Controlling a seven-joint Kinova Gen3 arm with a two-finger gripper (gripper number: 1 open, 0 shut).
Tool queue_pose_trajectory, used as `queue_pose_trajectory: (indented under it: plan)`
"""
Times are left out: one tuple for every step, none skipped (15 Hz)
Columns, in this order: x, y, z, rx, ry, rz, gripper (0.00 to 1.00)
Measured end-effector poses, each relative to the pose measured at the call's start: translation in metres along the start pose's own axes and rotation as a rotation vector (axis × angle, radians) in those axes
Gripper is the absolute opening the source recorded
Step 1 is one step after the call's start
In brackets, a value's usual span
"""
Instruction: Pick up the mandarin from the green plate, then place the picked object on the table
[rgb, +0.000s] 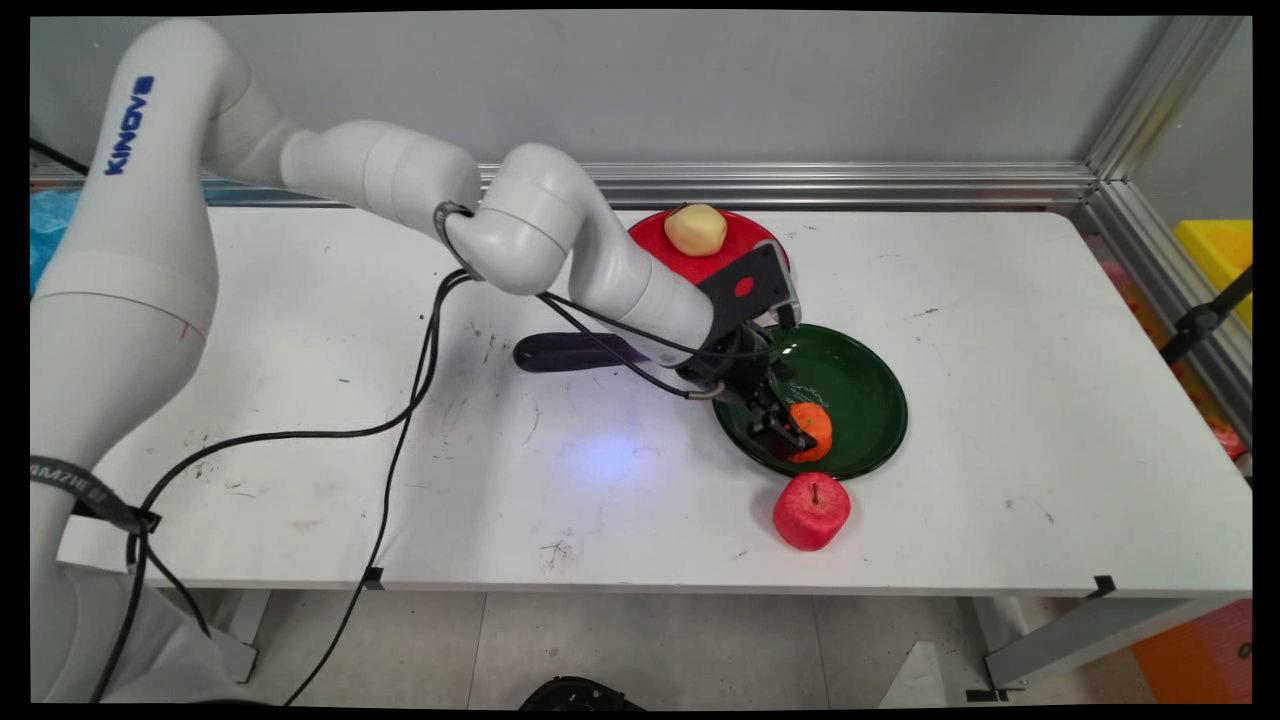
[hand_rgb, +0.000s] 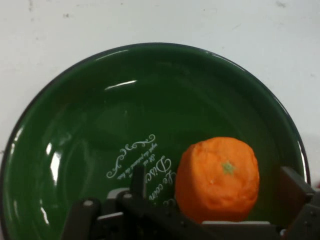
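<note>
An orange (rgb: 817, 426) (hand_rgb: 218, 177) lies in the near part of a dark green plate (rgb: 865, 385) (hand_rgb: 125, 100) with white lettering on its bottom. My gripper (rgb: 793, 436) (hand_rgb: 216, 180) is lowered into the plate and stands open. One finger (hand_rgb: 137, 180) is on the orange's left and the other on its right, each with a small gap to the fruit. The orange rests on the plate.
A red apple (rgb: 811, 511) stands on the table just in front of the green plate. Behind the arm, a red plate (rgb: 752, 238) carries a pale yellow fruit (rgb: 696, 229). A dark purple eggplant (rgb: 565, 352) lies left of the green plate, partly under cables.
</note>
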Motion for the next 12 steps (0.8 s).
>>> queue_pose_trajectory:
  plan:
    - [-0.001, 0.001, 0.003, 0.0, 0.001, -0.004, 1.0]
    - [-0.002, 0.001, 0.006, -0.001, 0.002, -0.007, 0.0]
    - [-0.003, 0.002, 0.009, -0.001, 0.003, -0.01, 0.0]
    - [-0.003, 0.003, 0.011, -0.001, 0.005, -0.013, 0.0]
    - [-0.004, 0.003, 0.012, -0.001, 0.007, -0.015, 0.0]
    - [-0.004, 0.004, 0.013, -0.001, 0.009, -0.018, 0.0]
    - [-0.003, 0.004, 0.014, -0.001, 0.011, -0.021, 0.0]
    - [-0.003, 0.004, 0.015, -0.001, 0.014, -0.026, 0.0]
    - [-0.002, 0.004, 0.014, -0.002, 0.017, -0.03, 0.0]
    - [-0.001, 0.003, 0.013, -0.002, 0.02, -0.034, 0.0]
    - [0.001, 0.003, 0.012, -0.002, 0.023, -0.037, 0.0]
    - [0.003, 0.002, 0.009, -0.001, 0.027, -0.038, 0.0]
